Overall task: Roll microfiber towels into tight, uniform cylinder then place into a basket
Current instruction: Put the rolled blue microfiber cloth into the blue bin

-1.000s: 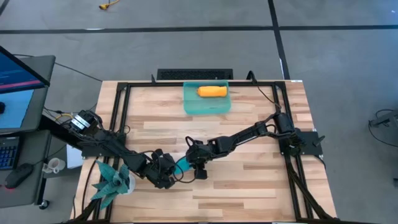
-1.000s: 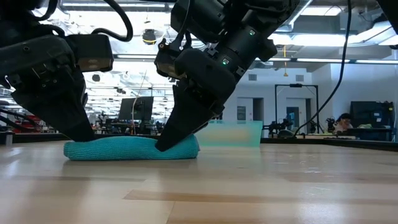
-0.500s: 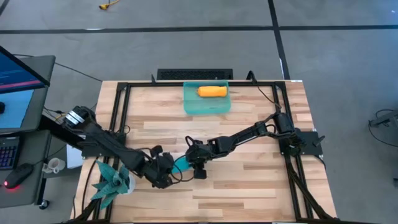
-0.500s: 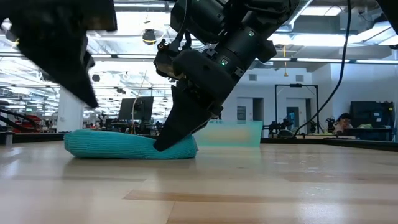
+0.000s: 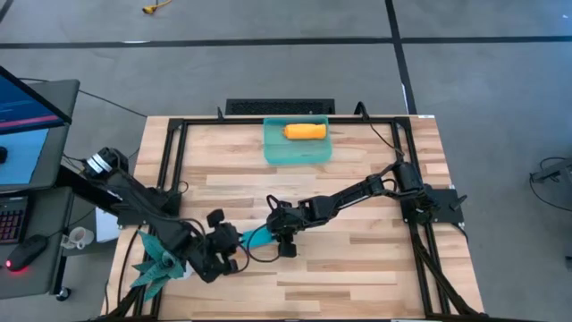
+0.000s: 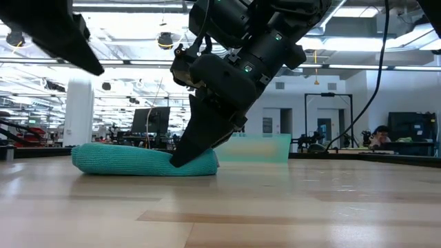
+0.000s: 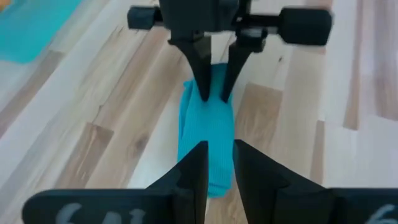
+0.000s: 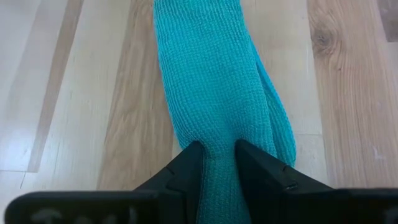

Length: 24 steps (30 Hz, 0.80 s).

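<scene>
Teal towel (image 6: 141, 162): rolled into a soft cylinder, lying flat on the desk (image 5: 357, 268), a little toward the near edge and left of the desk's middle; one end pinched, the other end free.

Right tool (image 5: 271, 234): lowered onto the roll's end nearer the desk's middle, fingers (image 8: 186, 163) closed onto the teal cloth, tips down at the wood; in the low view the dark wedge of the fingers (image 6: 200, 141) meets the roll's right-hand end.

Left tool (image 5: 225, 243): raised off the desk near the near-left part, just beside the roll's free end and clear of it; fingers (image 7: 194, 167) a narrow gap apart with nothing between them, the teal roll showing below through the gap.

Orange towel (image 5: 306, 131): rolled up, lying inside the basket, toward its far side.

Basket (image 5: 297, 154): translucent sea-green, at the middle of the desk's far edge, well apart from both tools; faintly visible behind the right arm in the low view.

Spiky teal plant (image 5: 161, 261): at the near-left corner of the desk, partly under the left arm.

Black frame (image 5: 172, 161): running along the desk's left, far and right edges.

Room behind: a person seated far back on the right of the low view (image 6: 380, 136).
</scene>
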{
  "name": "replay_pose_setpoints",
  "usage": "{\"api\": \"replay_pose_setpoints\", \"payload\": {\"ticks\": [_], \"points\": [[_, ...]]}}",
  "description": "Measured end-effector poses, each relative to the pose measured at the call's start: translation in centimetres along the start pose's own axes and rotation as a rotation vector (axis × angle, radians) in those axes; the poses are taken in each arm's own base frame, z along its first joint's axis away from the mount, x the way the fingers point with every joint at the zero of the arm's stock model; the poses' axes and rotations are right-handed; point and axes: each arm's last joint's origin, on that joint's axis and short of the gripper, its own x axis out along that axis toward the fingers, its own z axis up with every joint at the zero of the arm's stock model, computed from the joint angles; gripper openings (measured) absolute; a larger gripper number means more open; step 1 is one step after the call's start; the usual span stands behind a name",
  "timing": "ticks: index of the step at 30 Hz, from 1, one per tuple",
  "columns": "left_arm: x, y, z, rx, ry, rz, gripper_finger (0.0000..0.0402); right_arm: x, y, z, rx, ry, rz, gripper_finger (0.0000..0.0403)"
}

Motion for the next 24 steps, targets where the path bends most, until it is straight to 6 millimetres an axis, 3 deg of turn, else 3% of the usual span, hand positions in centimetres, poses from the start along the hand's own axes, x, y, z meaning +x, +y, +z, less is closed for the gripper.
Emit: {"api": "replay_pose_setpoints", "payload": {"ticks": [10,17,24], "points": [[3.1,-1.5,-2.0,0.028,0.04,0.064,0.0067,0.0,0.0,0.0,-0.001,-0.003,0.001,0.0128],[4.1,-1.3,-1.1,0.02,0.013,0.065,0.0074,0.0,0.0,0.0,0.0,-0.005,0.002,0.0127],[5.0,-0.5,-0.3,0.017,0.084,0.046,0.0119,0.0,0.3,0.0,0.001,-0.004,0.005,0.0128]]}}
